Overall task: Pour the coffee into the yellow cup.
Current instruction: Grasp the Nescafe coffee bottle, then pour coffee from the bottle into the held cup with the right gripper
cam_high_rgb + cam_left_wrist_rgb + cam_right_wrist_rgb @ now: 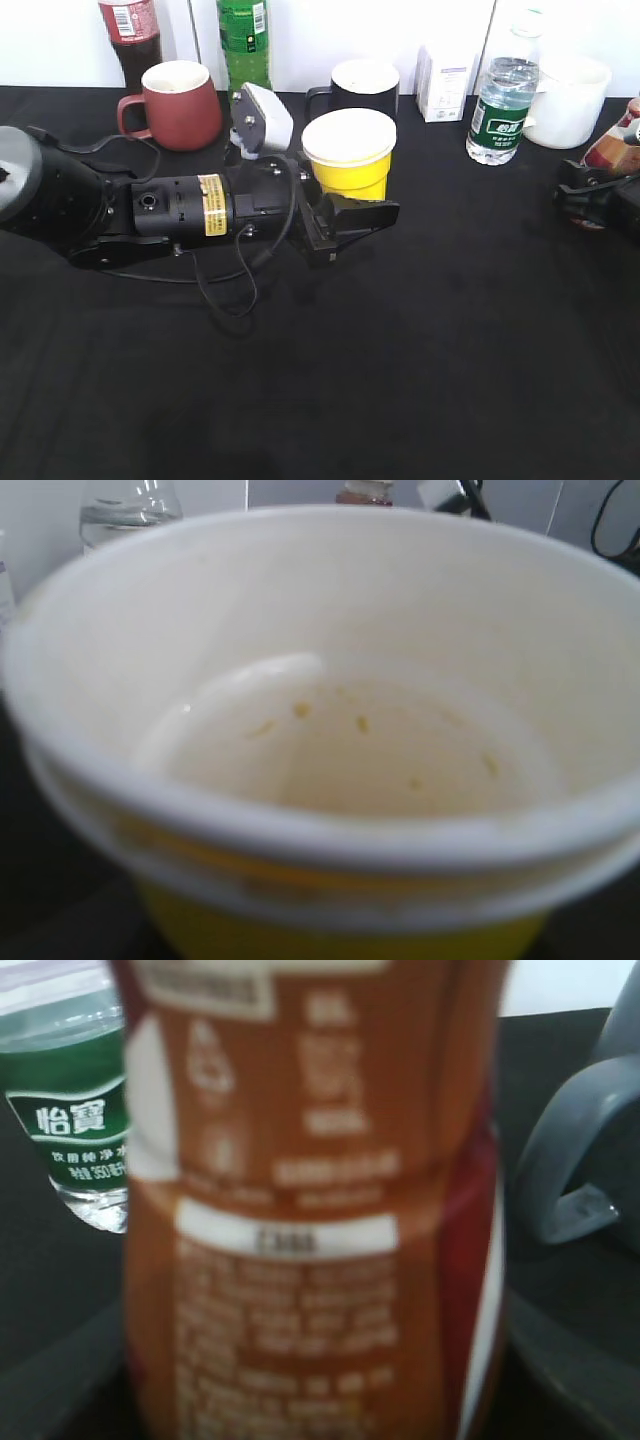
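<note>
Held up above the black worktop [400, 380], the left gripper [345, 222] is seen closed on the yellow cup [350, 155], holding it up. At the right edge, the coffee [310, 1210] fills the right wrist view; the right gripper [590, 195] is closed on the bottle. Between them stands a green-labelled water bottle [500, 110]; mugs are crowded just behind.

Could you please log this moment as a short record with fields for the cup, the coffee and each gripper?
yellow cup: upright, held above the black table, empty, white inside
coffee bottle: fills the right wrist view, at the table's right edge
left gripper: raised above the table; holding the cup
right gripper: closed on the bottle
nearby: maroon mug, black mug, water bottle
</note>
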Robot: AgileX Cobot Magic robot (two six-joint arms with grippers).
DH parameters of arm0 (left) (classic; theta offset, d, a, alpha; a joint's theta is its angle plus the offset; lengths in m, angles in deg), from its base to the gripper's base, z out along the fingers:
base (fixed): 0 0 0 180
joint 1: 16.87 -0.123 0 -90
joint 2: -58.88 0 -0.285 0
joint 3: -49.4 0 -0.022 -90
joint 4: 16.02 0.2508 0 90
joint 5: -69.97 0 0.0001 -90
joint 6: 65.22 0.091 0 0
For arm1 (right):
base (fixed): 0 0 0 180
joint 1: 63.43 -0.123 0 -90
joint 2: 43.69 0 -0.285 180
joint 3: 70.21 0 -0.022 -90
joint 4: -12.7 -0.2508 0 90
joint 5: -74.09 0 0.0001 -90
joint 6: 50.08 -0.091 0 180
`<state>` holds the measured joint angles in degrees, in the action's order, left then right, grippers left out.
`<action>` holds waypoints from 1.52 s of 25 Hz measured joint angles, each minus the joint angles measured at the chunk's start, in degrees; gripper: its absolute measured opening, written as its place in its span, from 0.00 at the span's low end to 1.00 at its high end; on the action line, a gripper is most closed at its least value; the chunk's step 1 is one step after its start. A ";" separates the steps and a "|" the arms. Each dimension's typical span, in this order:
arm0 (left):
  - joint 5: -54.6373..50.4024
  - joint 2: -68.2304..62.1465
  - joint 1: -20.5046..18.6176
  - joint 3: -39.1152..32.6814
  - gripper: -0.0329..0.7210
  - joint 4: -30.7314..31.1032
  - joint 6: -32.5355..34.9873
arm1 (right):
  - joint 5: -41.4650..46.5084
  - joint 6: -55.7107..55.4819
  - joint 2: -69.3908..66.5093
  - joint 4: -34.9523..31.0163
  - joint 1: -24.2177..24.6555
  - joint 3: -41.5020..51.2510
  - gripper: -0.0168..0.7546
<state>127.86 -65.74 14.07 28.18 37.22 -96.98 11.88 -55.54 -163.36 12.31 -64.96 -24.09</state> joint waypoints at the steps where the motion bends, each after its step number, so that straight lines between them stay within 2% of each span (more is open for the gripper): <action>1: 0.00 0.00 0.00 0.00 0.65 0.00 0.00 | -0.11 0.00 -0.06 0.00 0.00 0.00 0.71; 6: 0.00 0.00 0.00 0.00 0.65 0.00 0.00 | -0.56 0.00 0.35 1.35 0.00 0.00 0.71; 12: -0.05 0.00 0.65 0.00 0.65 0.10 0.00 | 4.97 5.45 16.15 13.10 0.00 4.02 0.71; 15: -4.27 0.00 4.23 0.67 0.65 0.11 0.00 | 13.49 8.82 25.74 20.40 0.00 4.21 0.71; 16: -6.61 0.00 6.50 1.85 0.65 0.11 0.00 | 15.56 10.73 28.63 22.16 0.00 4.21 0.71; 20: -10.08 0.00 10.56 4.59 0.65 -0.25 0.00 | 16.90 20.39 34.69 29.60 0.00 4.21 0.71; 22: -10.38 0.00 11.41 6.40 0.65 -0.52 0.00 | 16.29 23.07 34.82 30.40 0.00 4.21 0.71; 26: -10.38 0.00 13.93 6.79 0.65 -1.15 0.00 | 15.98 36.69 34.82 30.47 0.00 4.21 0.71; 29: -10.32 0.00 15.77 6.79 0.65 -3.98 0.00 | 15.92 46.61 34.82 30.42 0.00 4.21 0.71; 38: -15.93 0.00 15.81 7.96 0.65 -5.36 0.00 | 12.66 53.66 32.65 29.99 0.00 4.21 0.71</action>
<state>111.93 -65.74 29.88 36.14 31.86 -96.98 24.54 -1.88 -130.72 42.30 -64.96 -19.88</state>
